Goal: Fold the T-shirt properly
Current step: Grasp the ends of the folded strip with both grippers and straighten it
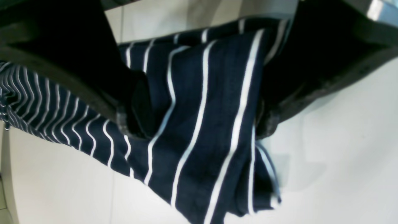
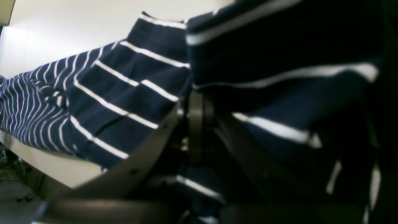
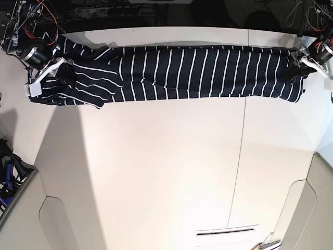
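We find the T-shirt stretched along the table's far edge, one end between the open left gripper's fingers and the other clamped in the right gripper.

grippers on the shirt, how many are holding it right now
1. The left gripper is still open around the T-shirt at its end on the base view's right; the right gripper grips the opposite end, on that view's left.

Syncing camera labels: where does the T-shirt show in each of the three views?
Left wrist: T-shirt fills the centre, bunched between the left gripper's fingers.
Right wrist: it runs from the left edge to the right, draped over the right gripper.
Base: a long band along the table's far edge, an arm at each end.
Shared landmark: its white stripes.
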